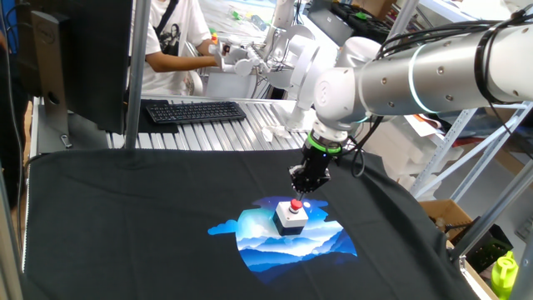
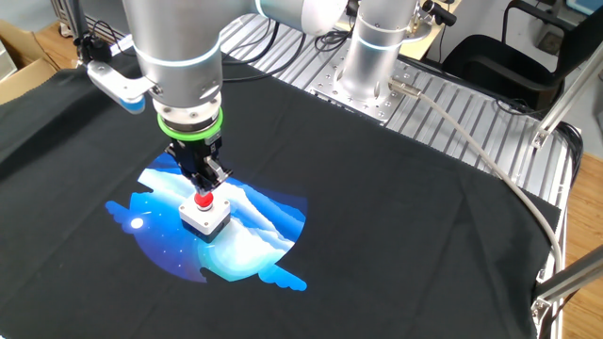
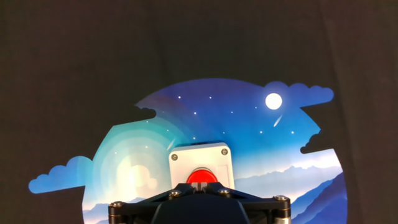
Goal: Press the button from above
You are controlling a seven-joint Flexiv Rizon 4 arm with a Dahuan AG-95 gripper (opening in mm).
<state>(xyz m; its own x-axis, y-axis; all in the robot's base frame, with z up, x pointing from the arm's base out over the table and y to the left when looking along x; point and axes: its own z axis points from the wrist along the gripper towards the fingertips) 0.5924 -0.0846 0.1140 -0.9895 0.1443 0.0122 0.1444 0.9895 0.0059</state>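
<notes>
Black fingers of the gripper (image 2: 203, 185) are seen pointed straight down, poised directly over the button (image 2: 203, 200). In the hand view the fingertips (image 3: 200, 186) are shown meeting each other at the lower edge, so the claw is taken to be closed narrow and holding nothing. The red cap is partly hidden behind those tips there, which suggests that the tool axis is lined up with the cap. From the two fixed views the tips appear to lie just above the cap or touching it; which of the two cannot be settled. The button's white housing (image 1: 291, 218) is seated squarely on a blue night-sky print (image 2: 254, 235), and that print is set in a black cloth (image 2: 396, 217) spread over the table. The coming move is judged to turn on one relation only: the cap lies straight below the closed tips, so a short vertical descent is called for, with no sideways correction. A slip off the cap's rim is the likeliest fault.
</notes>
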